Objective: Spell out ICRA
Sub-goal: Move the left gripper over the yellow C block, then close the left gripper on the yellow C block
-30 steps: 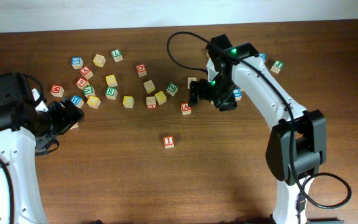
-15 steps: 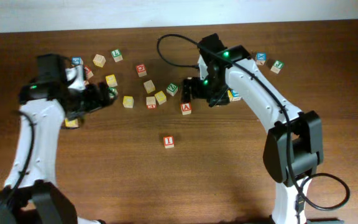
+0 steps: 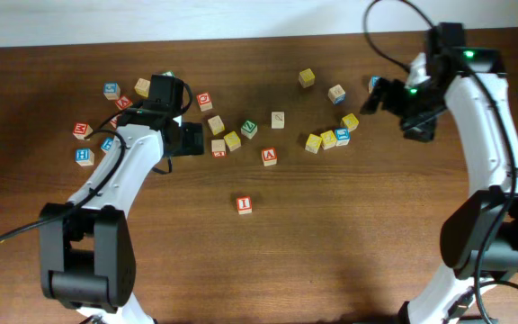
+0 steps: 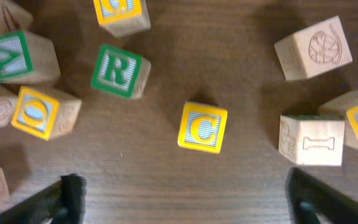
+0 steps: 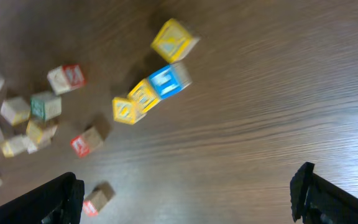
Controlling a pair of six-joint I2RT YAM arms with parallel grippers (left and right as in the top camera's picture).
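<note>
The yellow C block (image 4: pixel 202 127) lies flat on the table just ahead of my open left gripper (image 4: pixel 188 199), between its two fingers. The green R block (image 4: pixel 118 71) lies to its upper left. In the overhead view the left gripper (image 3: pixel 190 139) hangs over the block cluster and hides both. The red I block (image 3: pixel 245 205) stands alone at mid table. The red A block (image 3: pixel 269 157) lies above it. My right gripper (image 3: pixel 387 97) is open and empty at the far right, above bare wood in its wrist view (image 5: pixel 185 199).
A row of yellow and blue blocks (image 3: pixel 331 138) lies between the arms and shows in the right wrist view (image 5: pixel 143 95). Loose blocks spread at the back left (image 3: pixel 111 90). An engraved plain block (image 4: pixel 312 140) lies right of the C.
My left arm swung right and now sits over the cluster's yellow C. My right arm swung from the centre to the far right, uncovering several blocks.
</note>
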